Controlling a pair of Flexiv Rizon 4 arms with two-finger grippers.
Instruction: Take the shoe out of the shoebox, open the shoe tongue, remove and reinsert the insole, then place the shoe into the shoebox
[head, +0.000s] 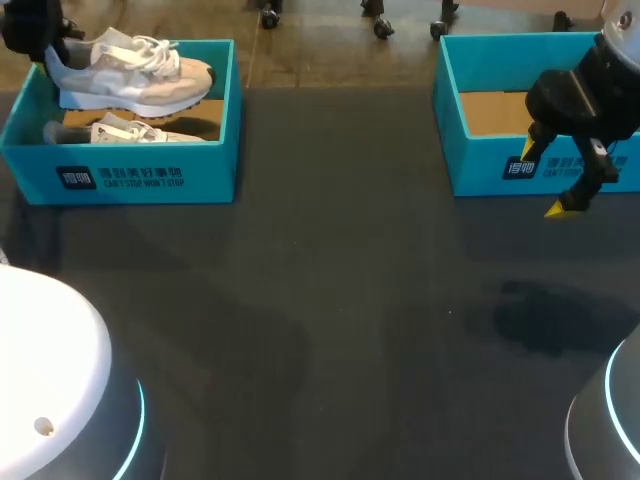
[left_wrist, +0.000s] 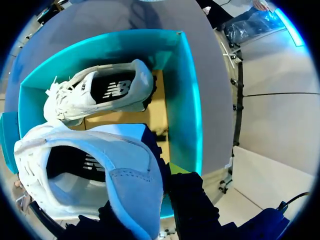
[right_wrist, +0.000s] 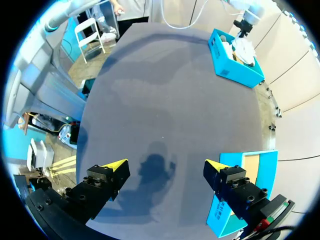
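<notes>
A white and pale-blue shoe (head: 130, 70) hangs over the left teal shoebox (head: 130, 175), raised above its rim. My left gripper (head: 42, 45) is shut on its heel at the box's far left corner. In the left wrist view the pale-blue heel of the held shoe (left_wrist: 100, 175) lies between the fingers of the left gripper (left_wrist: 152, 195), with a second shoe (left_wrist: 100, 92) standing upright on the box floor below. That second shoe (head: 120, 131) also shows in the head view. My right gripper (head: 545, 180) hangs open and empty in front of the right box.
A second teal shoebox (head: 480, 150) stands at the back right with nothing on its cardboard floor; it sits just beside my right gripper (right_wrist: 165, 167). The dark table (head: 340, 320) stretches wide between the boxes and toward the front.
</notes>
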